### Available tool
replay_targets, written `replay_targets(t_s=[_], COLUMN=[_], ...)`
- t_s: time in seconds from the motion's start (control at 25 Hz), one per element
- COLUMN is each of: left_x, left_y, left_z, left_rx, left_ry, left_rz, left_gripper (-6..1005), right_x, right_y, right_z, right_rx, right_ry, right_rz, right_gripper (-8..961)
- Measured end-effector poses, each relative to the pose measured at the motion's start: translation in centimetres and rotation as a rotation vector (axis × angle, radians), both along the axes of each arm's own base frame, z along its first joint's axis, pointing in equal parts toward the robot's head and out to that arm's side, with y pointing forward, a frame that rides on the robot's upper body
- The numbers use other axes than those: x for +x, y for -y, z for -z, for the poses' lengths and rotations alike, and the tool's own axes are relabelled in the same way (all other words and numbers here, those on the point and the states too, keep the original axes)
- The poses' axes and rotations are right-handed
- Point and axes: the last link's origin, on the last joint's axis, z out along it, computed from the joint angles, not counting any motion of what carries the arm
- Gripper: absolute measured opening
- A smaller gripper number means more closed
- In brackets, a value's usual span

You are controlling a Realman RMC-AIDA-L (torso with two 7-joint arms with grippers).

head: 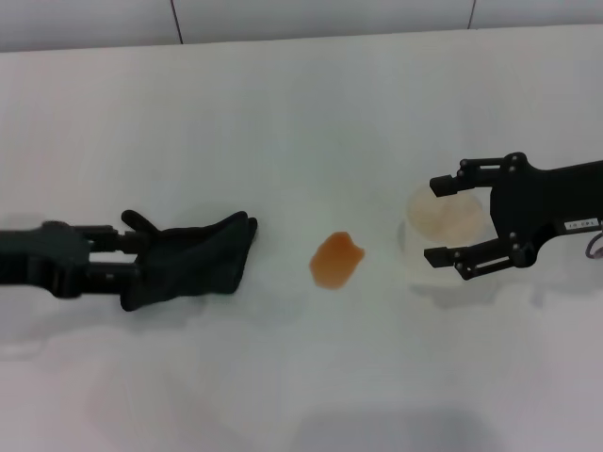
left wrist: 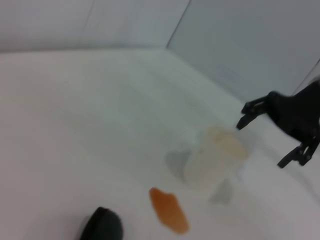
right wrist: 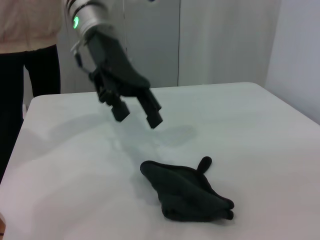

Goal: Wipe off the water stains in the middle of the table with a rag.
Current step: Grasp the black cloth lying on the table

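Note:
The rag (head: 198,256), a dark crumpled cloth, lies on the white table (head: 283,113) left of centre; it also shows in the right wrist view (right wrist: 190,194) and its tip in the left wrist view (left wrist: 102,226). My left gripper (head: 132,254) is open and hangs above the rag's left end, apart from it, as the right wrist view (right wrist: 137,116) shows. The orange-brown water stain (head: 336,261) sits mid-table, right of the rag (left wrist: 169,210). My right gripper (head: 438,219) is open at the right (left wrist: 262,142).
A translucent cup (head: 443,218) stands right of the stain, between the right gripper's fingers in the head view (left wrist: 215,157). A person (right wrist: 30,75) stands beyond the table's left edge. A grey-seamed wall runs along the far edge.

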Motion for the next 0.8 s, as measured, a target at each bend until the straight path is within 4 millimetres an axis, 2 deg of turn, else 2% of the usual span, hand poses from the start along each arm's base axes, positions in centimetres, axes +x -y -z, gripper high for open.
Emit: replay_targets(t_s=[0.16, 0.36, 0.56, 0.8], left_x=[1.9, 4.2, 5.3, 6.4], left_y=[-1.9, -4.9, -6.7, -7.5], left_z=[-1.6, -2.0, -0.9, 1.8], left_rx=[-0.04, -0.068, -0.093, -0.101], left_ry=[-0.137, -0.31, -0.492, -0.62], left_rz=[-0.017, -0.112, -0.179, -0.13], left_gripper=[766, 766, 766, 766], right_x=[0.0, -0.2, -0.9, -1.1], right_y=[0.0, 0.1, -0.2, -0.2], right_z=[0.0, 0.1, 0.8, 1.3], right_rx=[0.004, 0.006, 0.006, 0.015], right_ry=[-0.005, -0.012, -0.02, -0.019], right_rz=[-0.006, -0.018, -0.039, -0.052], right_gripper=[857, 857, 857, 857])
